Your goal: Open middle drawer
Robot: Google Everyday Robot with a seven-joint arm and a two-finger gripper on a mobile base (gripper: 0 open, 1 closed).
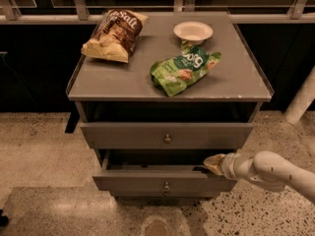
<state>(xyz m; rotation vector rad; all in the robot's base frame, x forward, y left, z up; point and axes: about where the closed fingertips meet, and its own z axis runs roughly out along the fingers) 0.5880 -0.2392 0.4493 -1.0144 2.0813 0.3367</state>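
Observation:
The grey cabinet (170,85) shows two drawer fronts, each with a small brass knob. The taller top drawer (147,135) sits just under the tabletop. Below it, the middle drawer (147,182) stands pulled out a short way, with a dark gap behind its front and its knob (166,186) at centre. My gripper (212,163) comes in from the right on a white arm (270,170). Its tan tip rests at the top right edge of the middle drawer's front. The lowest drawer is hidden under the middle one.
On the cabinet top lie a brown and yellow chip bag (114,33), a green snack bag (184,69) and a small white bowl (193,32). A window rail runs behind the cabinet. The floor (44,156) is speckled stone, and a white post (302,100) stands at right.

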